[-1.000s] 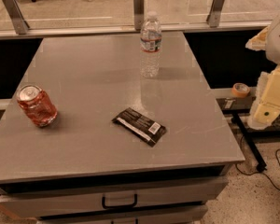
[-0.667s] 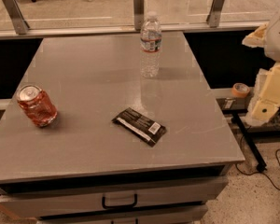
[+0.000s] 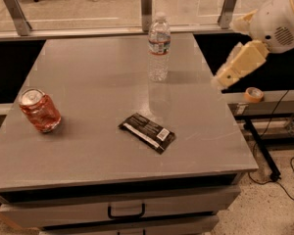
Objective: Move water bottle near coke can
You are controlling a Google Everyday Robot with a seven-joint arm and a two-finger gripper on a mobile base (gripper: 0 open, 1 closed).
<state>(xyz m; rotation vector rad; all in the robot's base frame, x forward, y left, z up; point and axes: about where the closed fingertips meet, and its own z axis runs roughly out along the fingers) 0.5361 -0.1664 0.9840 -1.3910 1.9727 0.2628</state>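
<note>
The water bottle (image 3: 159, 47) is clear ribbed plastic with a white cap and a red, white and blue label band. It stands upright at the far middle of the grey table (image 3: 88, 92). The coke can (image 3: 39, 110) is red with a silver top and stands tilted near the table's left edge, far from the bottle. My gripper (image 3: 231, 71) is cream-coloured and hangs in the air over the table's right edge, to the right of the bottle and a little nearer the front. It touches nothing.
A flat black snack wrapper (image 3: 147, 132) lies in the middle of the table, in front of the bottle. A roll of tape (image 3: 254, 94) sits on a ledge to the right. Metal posts and glass run behind the table. A drawer handle (image 3: 126, 212) is below.
My arm has swung left from beside the table to over its right edge, closer to the bottle. The bottle, can and wrapper have not moved.
</note>
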